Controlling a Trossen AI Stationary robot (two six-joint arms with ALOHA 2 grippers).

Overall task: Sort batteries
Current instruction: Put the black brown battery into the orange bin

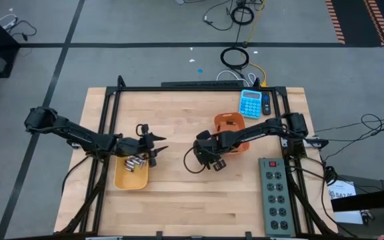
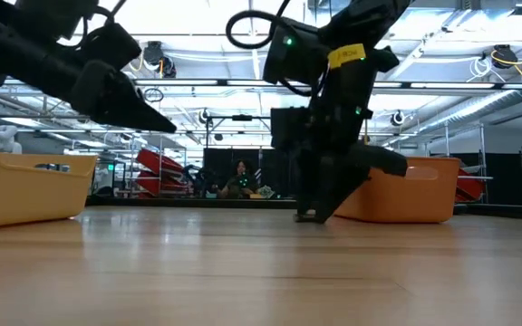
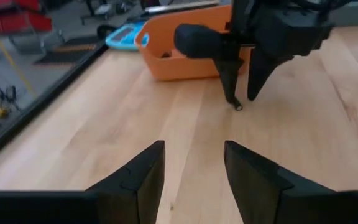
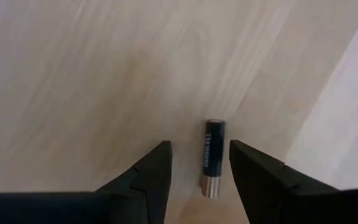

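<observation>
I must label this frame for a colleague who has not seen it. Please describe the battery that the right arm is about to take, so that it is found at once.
Start from the orange bin near the calculator. In front of it, the right end effector points down at bare wood. Between its open fingers lies one dark battery with a copper-coloured end, alone on the table, unlike the silvery batteries heaped in the yellow bin.

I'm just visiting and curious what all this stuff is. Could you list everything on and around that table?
Yellow bin: one, table's left part, holding silvery-grey batteries.
Orange bin: one, table's right part, beside the right arm.
Dark battery: one, lying on the wood between the right gripper's fingers.
Calculator: one, blue, far edge of the table.
Power strip: one, grey-green, right near corner.
Cables: black coil, on the floor beyond.
Left gripper: open, above the yellow bin's edge.
Right gripper: open, lowered to the table.
</observation>
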